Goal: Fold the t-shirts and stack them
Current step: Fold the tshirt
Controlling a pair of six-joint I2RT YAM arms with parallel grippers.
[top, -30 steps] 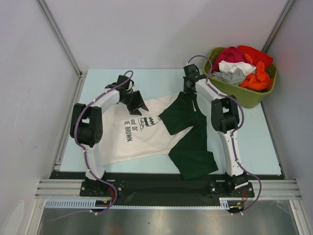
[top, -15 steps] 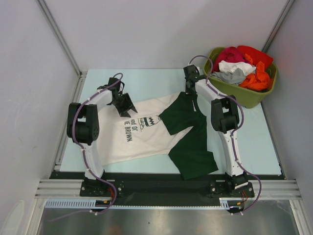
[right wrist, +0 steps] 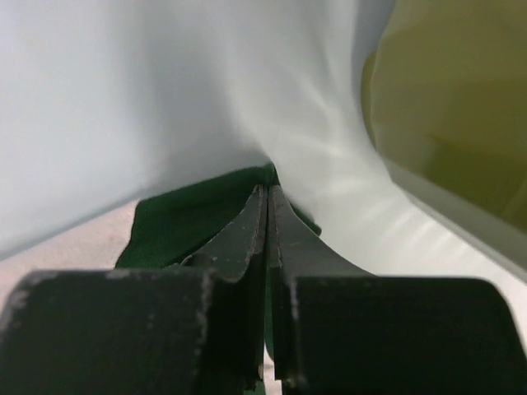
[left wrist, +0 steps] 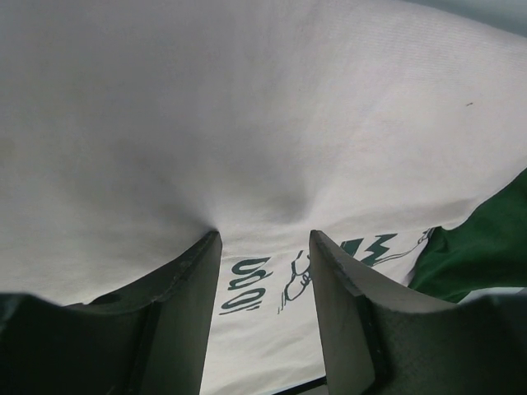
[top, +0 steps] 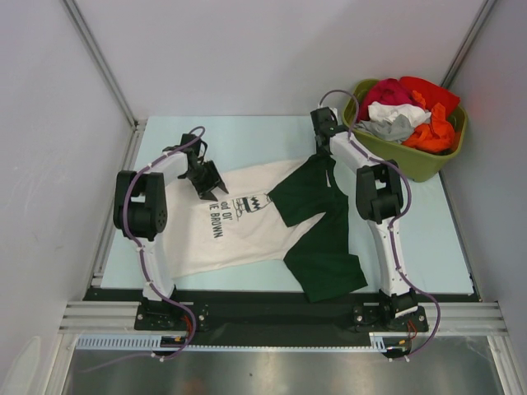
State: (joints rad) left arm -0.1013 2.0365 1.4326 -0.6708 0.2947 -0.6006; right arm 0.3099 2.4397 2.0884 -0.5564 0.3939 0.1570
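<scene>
The cream-white t-shirt point(top: 239, 230) is spread flat on the left half of the pale blue surface point(top: 428, 239), its black lettering point(top: 218, 218) facing up. Its dark green sleeves and shoulders are laid to the right, reaching down to the near edge of the surface. The t-shirt is not folded.

The left tool point(top: 207, 183) is set at the upper left part of the cream-white t-shirt. In the left wrist view its jaws are held moderately apart, with nothing gripped between them; the fingertips point(left wrist: 210, 247) are seen against the white cloth, where a small dimple is formed between them.

The right tool point(top: 323, 132) is placed at the far end of the t-shirt's dark green part, just beside the olive-green tub point(top: 416, 169). Its jaws are pressed together, and in the right wrist view the green fabric is drawn up into a peak at the tips, so its edge is taken to be pinched there.

The tub is set at the far right corner of the surface and is filled with crumpled garments point(top: 408, 111) in red, white, grey and orange.
</scene>
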